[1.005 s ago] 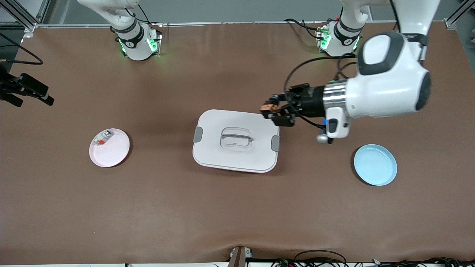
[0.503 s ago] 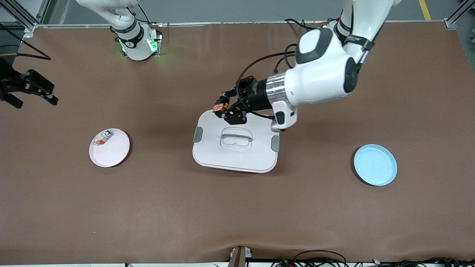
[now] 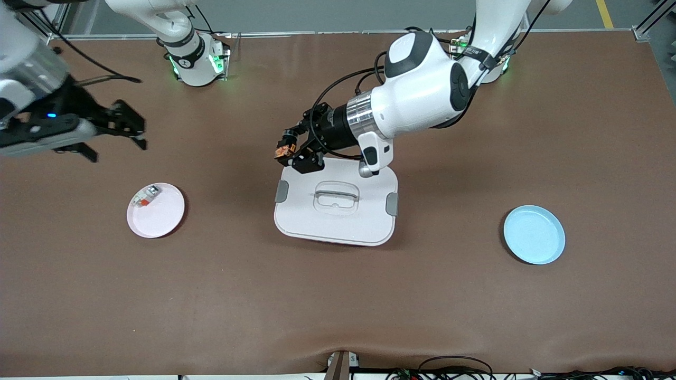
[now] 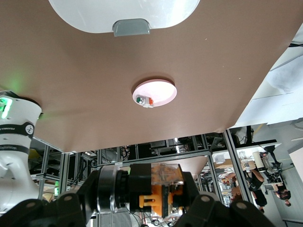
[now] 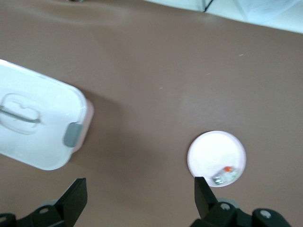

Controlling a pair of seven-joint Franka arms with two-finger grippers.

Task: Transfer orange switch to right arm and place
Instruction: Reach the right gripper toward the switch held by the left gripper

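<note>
Orange switch [image 3: 282, 150] in left gripper [image 3: 292, 149] has shifted toward right gripper [image 3: 119, 130].

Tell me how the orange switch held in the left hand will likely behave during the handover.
The orange switch looks rigid and blocky, so it probably won't flex. Held between the fingers of the left hand, it is likely light but offers the open right hand little free surface, so it may slip or twist.

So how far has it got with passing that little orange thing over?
Picked up: the left gripper holds the orange switch over the white lidded box. Underway: the right gripper, fingers open, is over bare table. Left: the handover and placing.
</note>
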